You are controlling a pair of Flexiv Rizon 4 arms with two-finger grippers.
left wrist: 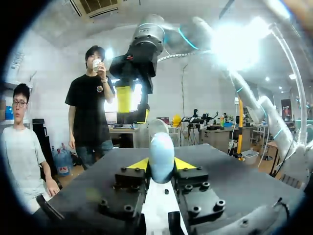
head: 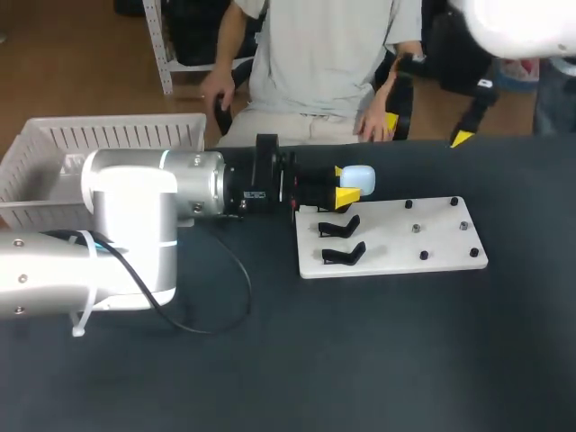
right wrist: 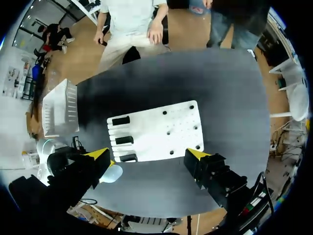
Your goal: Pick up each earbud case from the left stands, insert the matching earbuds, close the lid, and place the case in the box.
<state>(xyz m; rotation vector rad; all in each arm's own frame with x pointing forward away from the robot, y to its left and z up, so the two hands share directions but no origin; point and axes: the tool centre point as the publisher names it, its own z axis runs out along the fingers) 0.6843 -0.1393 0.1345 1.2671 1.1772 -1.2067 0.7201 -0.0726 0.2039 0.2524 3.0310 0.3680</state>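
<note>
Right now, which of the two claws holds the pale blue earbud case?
The left claw, shut on the earbud case; the right claw is open, empty.

The dark table [head: 387, 360] fills most of the head view, matte and nearly black. Past its far edge runs a brown wooden floor [head: 72, 63]. In the left wrist view there's a white wall [left wrist: 205, 93], and a ceiling light [left wrist: 239, 44] glaring hard overhead.

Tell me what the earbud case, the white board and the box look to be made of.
Earbud case: probably smooth hard plastic, pale blue-white with a soft sheen. White board: looks like rigid matte plastic or painted sheet; cannot tell which. Box: likely moulded white plastic, judging by its slotted walls.
</note>
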